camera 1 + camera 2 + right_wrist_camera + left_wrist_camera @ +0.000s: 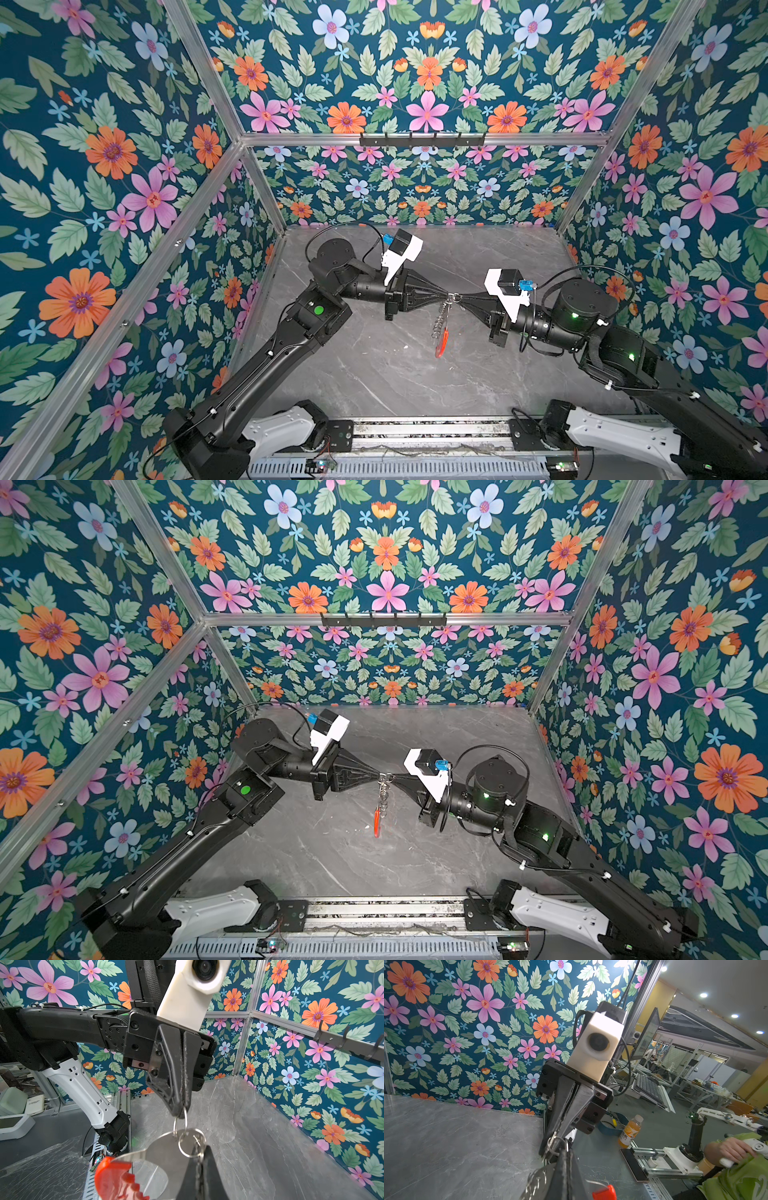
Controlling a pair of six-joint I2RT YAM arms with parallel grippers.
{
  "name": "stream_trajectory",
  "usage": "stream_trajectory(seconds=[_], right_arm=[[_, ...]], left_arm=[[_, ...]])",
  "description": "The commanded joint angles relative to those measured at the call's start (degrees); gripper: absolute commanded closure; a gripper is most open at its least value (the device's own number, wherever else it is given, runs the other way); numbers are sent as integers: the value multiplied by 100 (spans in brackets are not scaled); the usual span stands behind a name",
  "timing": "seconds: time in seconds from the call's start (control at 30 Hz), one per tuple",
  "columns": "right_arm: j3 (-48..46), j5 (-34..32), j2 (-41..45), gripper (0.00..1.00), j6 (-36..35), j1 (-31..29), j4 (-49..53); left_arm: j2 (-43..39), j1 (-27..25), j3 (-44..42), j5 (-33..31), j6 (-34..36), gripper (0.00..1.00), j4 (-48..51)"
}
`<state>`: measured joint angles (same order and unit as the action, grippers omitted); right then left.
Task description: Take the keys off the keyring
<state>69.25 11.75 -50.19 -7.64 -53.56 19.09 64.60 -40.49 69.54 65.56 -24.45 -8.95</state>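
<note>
The keyring (443, 341) hung in the air over the middle of the grey table (374, 374). Its long side ran straight down toward the table. The red strip (112, 1176) was at the low end, and the silver loops (438, 322) ran along one edge. From above it looked thin, because it was seen edge on. Both grippers met tip to tip over the table and held its top end. The left gripper (446, 297) reached in from the table's left side, pinched shut on a small loop (180, 1115). The right gripper (464, 297) reached in from the table's right side, pinched shut on a round ring (192, 1144).
</note>
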Motion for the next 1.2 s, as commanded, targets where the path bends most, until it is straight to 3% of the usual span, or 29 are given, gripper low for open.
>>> stream_trajectory(seconds=[0.0,0.23,1.17], right_arm=[[25,-70,6,100,45,-4,-123],[18,-59,-6,100,79,-1,-108],[167,-437,-43,100,-79,-36,-308]], left_arm=[[-77,6,-21,-228,154,100,-76],[-175,6,-23,-785,334,100,152],[-71,5,189,-1155,626,100,969]])
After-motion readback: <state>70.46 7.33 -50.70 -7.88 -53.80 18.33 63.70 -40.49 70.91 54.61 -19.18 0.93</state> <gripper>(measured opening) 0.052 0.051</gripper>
